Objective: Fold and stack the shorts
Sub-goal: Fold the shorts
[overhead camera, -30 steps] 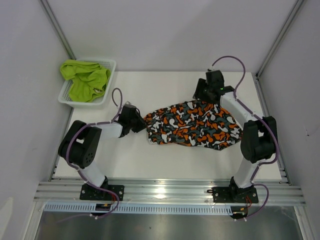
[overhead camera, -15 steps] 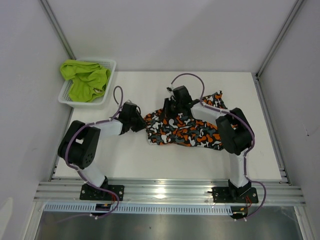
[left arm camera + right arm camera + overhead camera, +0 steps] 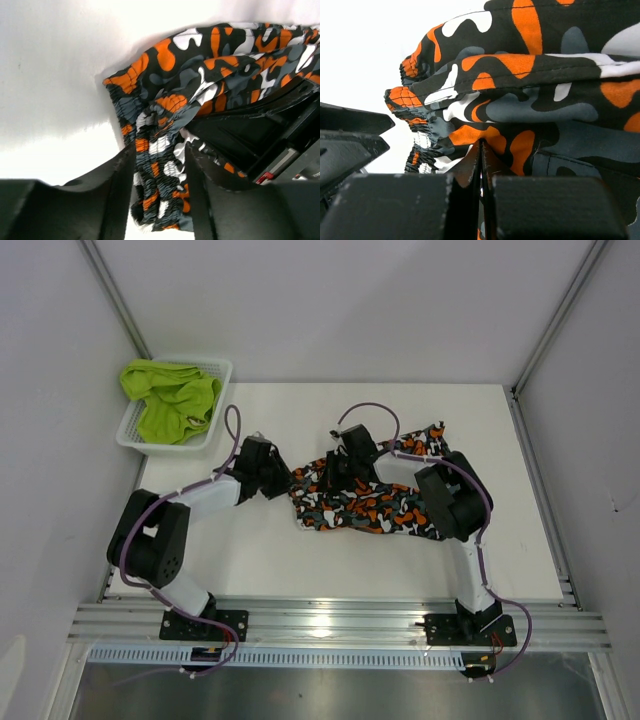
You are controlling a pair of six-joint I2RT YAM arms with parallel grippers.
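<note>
- The basket (image 3: 220, 405) sits at the table's (image 3: 250, 550) far left corner. It holds the green shorts (image 3: 170, 405), crumpled in a heap that fills most of it. Nothing else shows inside.
- The left gripper (image 3: 287, 480) lies low at the left end of the camo shorts (image 3: 385, 508). In the left wrist view the bunched elastic waistband (image 3: 155, 165) sits between its 2 fingers and touches both, but the fingers are opening, letting go of the waistband.
- The camo shorts lie on the table centre, well apart from the basket. They are rumpled, with cloth doubled over itself near the middle and 1 flap reaching toward the far right.
- The right gripper (image 3: 338, 468) is down on the shorts' far edge, near the left gripper. Its fingers are pressed together with the tips against the cloth. Whether a layer is caught between them cannot be told.
- Step in hand, as a judgement: folding the camo shorts, the 1st of 2 pairs. The fold looks loose, not flat.
- The next move likely calls for laying the doubled cloth down square and smoothing it while the waistband is held steady.
- The green shorts remain to be taken out, folded and stacked.
</note>
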